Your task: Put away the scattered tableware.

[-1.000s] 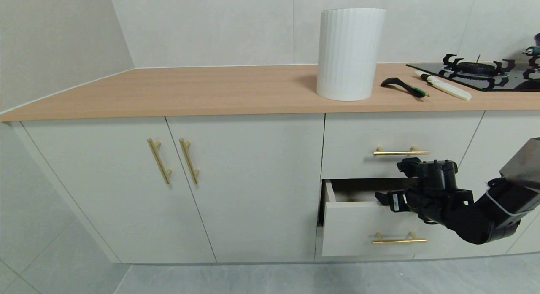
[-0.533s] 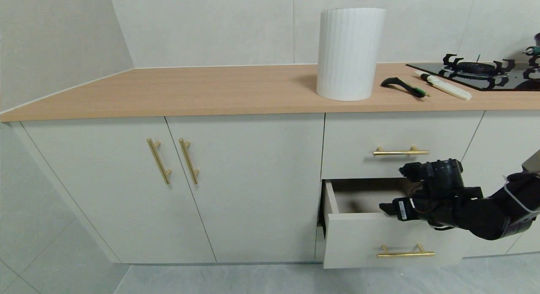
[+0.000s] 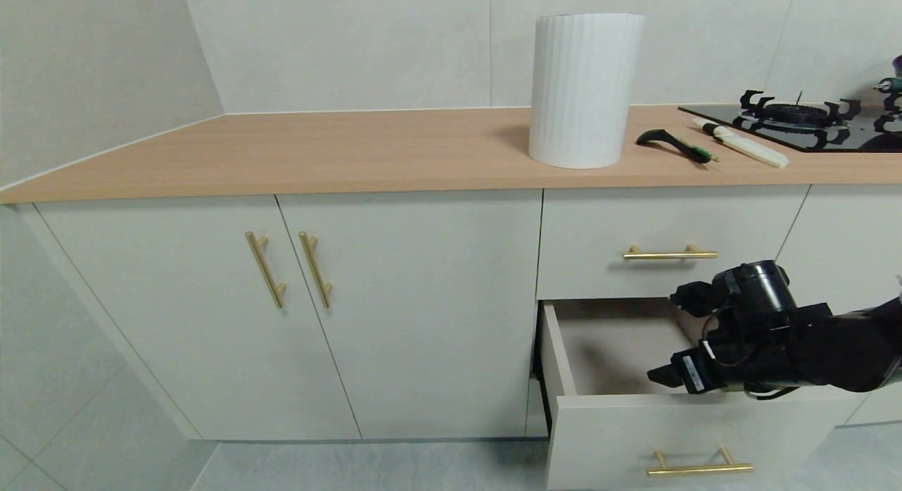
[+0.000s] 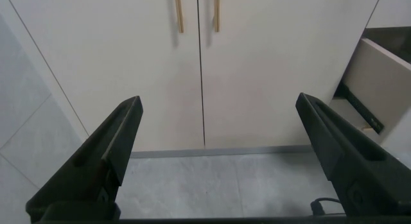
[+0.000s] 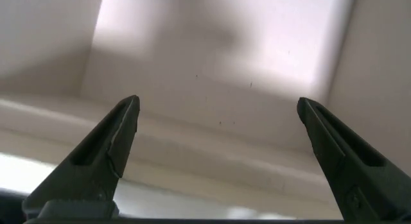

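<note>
Lower drawer [image 3: 613,434] open, right pincer [image 5: 218,108] spread at its front edge

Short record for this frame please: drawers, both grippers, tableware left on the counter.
lower drawer: open, front pulled well out
upper drawer: shut
right gripper: open, holding nothing, just behind the lower drawer's front
left gripper: open, holding nothing, low, facing the shut cabinet doors
counter: black-handled utensil and white utensil lie between the white ribbed cylinder and the stove
</note>
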